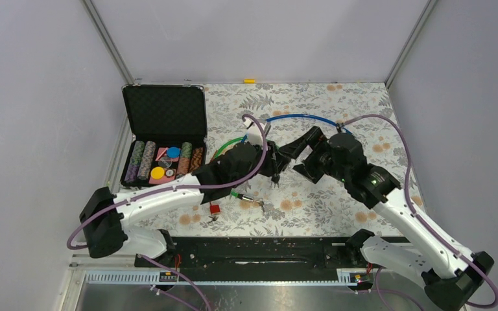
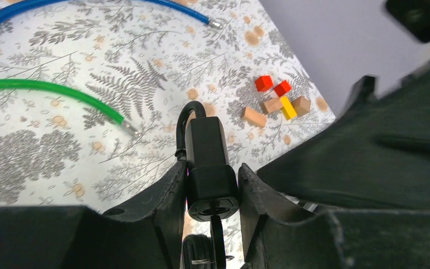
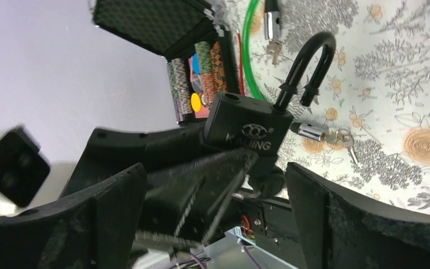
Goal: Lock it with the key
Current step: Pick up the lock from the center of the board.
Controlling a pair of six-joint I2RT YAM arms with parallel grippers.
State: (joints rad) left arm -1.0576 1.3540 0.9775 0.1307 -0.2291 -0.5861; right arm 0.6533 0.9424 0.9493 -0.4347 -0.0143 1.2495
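My left gripper [image 1: 273,163] is shut on a black padlock [image 2: 207,159] and holds it above the table. Its fingers [image 2: 165,196] press both sides of the body. A key [image 2: 217,238] sits in the keyhole at the padlock's bottom end. In the right wrist view the padlock [image 3: 249,131] has its shackle [image 3: 308,61] raised, with one leg free beside the body. My right gripper [image 3: 215,176] is open wide just under the padlock, with the key's black head [image 3: 269,179] between its fingers [image 3: 364,224] and untouched. From above, the right gripper [image 1: 293,155] faces the left one.
An open black case [image 1: 165,110] of poker chips stands at the left. Green [image 2: 50,89] and blue [image 2: 89,5] cables lie on the floral cloth. A small silver lock with keys [image 1: 251,199] and a red cube [image 1: 214,208] lie near the front. Wooden blocks [image 2: 277,103] lie to the right.
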